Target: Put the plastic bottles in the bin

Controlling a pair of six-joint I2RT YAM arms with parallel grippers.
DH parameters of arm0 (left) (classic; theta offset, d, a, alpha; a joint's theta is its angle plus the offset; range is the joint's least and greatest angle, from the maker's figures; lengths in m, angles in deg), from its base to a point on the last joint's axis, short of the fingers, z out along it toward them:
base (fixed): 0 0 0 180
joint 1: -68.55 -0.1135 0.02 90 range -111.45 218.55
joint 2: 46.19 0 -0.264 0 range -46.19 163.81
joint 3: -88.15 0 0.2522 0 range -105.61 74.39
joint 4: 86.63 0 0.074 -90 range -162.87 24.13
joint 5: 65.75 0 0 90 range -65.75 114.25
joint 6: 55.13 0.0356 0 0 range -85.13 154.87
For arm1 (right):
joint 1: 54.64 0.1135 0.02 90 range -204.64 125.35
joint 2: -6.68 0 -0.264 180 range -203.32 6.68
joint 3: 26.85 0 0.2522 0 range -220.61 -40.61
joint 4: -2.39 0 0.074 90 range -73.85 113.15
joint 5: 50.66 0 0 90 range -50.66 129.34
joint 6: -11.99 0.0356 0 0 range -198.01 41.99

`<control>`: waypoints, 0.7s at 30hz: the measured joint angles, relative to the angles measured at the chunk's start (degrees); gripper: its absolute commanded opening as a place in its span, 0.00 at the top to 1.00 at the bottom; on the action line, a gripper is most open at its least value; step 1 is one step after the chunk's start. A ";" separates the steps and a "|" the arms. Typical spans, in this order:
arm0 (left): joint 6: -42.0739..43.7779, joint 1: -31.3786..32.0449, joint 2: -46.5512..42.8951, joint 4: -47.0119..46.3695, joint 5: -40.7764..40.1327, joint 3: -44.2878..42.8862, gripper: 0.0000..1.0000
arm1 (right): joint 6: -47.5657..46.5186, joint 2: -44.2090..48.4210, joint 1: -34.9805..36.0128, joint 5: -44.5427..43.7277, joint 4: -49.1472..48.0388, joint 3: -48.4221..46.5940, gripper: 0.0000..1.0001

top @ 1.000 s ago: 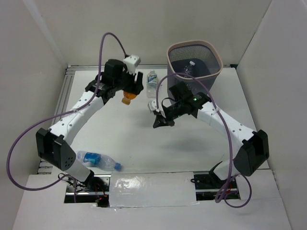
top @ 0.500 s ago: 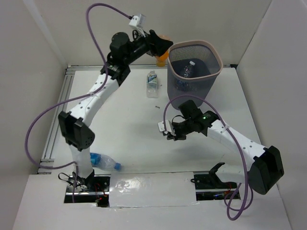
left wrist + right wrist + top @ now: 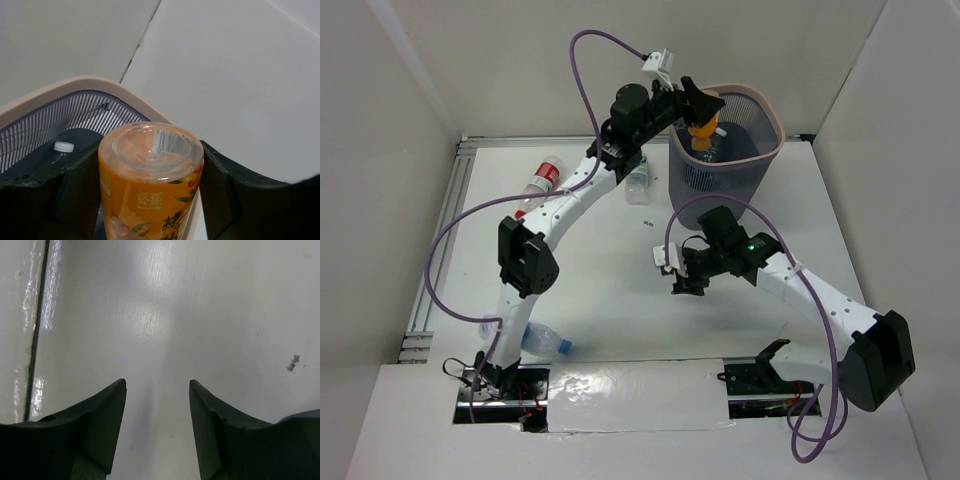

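Top external view shows the white table (image 3: 590, 260) with two arms reaching over it. At its far side, right of the middle, stands the bin (image 3: 775, 130), a dark mesh basket with a pale rim. The left arm (image 3: 565, 200) stretches to it. The left fingers (image 3: 227, 200) are clenched on an orange bottle (image 3: 150, 175), which hangs above the bin's opening with its clear round end facing the wrist camera. Inside the bin lies a clear bottle (image 3: 60, 150) with a white cap. The right fingers (image 3: 95, 435) are released and hold nothing, low over the bare table near the middle. On the table lie a red-labelled bottle (image 3: 542, 178) at the far left, a blue-labelled bottle (image 3: 538, 339) by the left arm's base, and a further bottle (image 3: 638, 185) just beside the bin, partly hidden by the left arm.
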 measured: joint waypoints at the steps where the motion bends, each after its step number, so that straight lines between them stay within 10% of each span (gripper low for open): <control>1: 0.31 0.26 0.00 0.48 -0.81 0.00 0.09 | 0.15 0.07 -0.50 0.02 -0.02 0.00 0.17; 4: 1.16 0.68 0.28 1.73 -2.21 -1.44 0.06 | 1.99 0.33 -1.66 1.07 -0.94 0.02 0.00; 13: 2.38 -0.15 -2.78 2.19 -2.75 -4.31 0.00 | 6.91 -1.64 -1.44 4.48 -3.63 -0.26 0.00; 18: 5.90 -1.09 -19.02 4.52 -2.67 14.62 0.00 | 10.62 -6.05 1.53 5.75 -5.31 -2.32 0.48; 21: 10.45 -1.31 -36.30 8.31 -5.51 31.47 0.00 | 15.56 -10.16 5.11 7.06 -8.55 -4.50 0.48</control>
